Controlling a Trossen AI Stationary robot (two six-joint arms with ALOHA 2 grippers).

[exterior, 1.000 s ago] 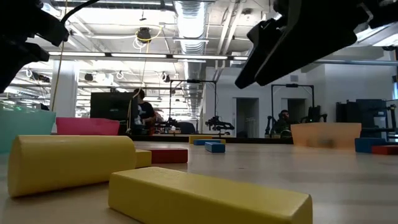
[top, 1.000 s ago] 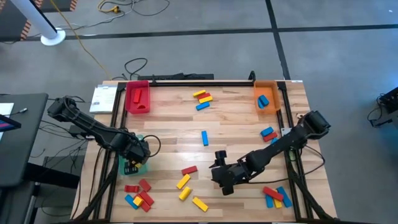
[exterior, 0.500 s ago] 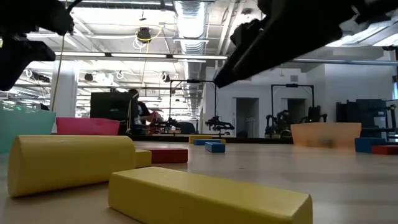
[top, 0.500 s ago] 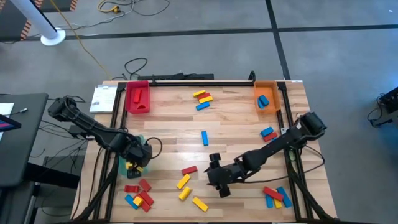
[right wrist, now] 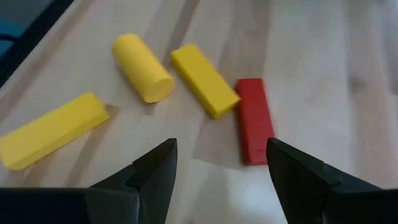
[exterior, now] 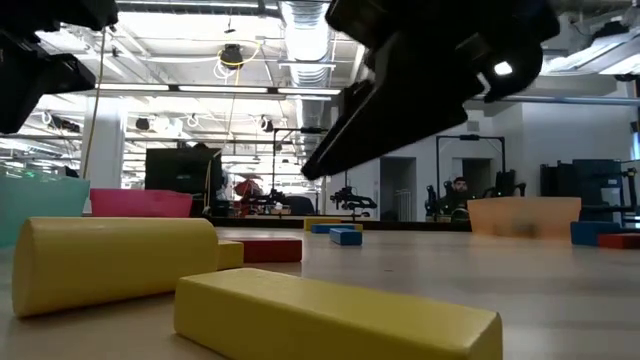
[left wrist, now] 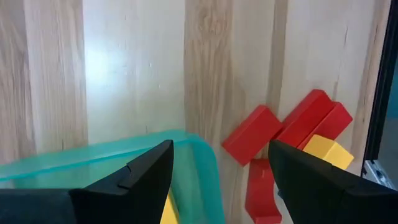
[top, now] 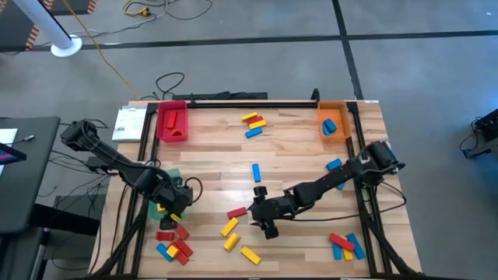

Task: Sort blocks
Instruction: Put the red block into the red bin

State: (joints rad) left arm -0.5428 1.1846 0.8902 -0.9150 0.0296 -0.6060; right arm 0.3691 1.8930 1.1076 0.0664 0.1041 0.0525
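Note:
Small red, yellow and blue blocks lie scattered on the wooden table. My right gripper (top: pixel 261 216) hovers open near the middle of the near half. Just before its fingers lie a red block (right wrist: pixel 254 121), a yellow bar (right wrist: pixel 204 79), a yellow cylinder (right wrist: pixel 143 67) and another yellow bar (right wrist: pixel 53 129). My left gripper (top: pixel 176 199) is open above the near rim of the green tray (left wrist: pixel 186 142). Beyond that rim lies a cluster of red blocks (left wrist: pixel 252 134) and a yellow one (left wrist: pixel 329 152). Neither gripper holds anything.
A red tray (top: pixel 172 122) at the far left holds a red block. An orange tray (top: pixel 333 124) at the far right holds two blue ones. More blocks lie at the far middle (top: pixel 253 123), the centre (top: pixel 256 173), the right (top: pixel 334 166) and the near right corner (top: pixel 345 245).
My right gripper has gone toward the table's left edge and sunk lower, closing in on the red and yellow blocks; its fingers stay open. My left gripper has shifted a little toward the near edge over the green tray's rim and tipped, still open.

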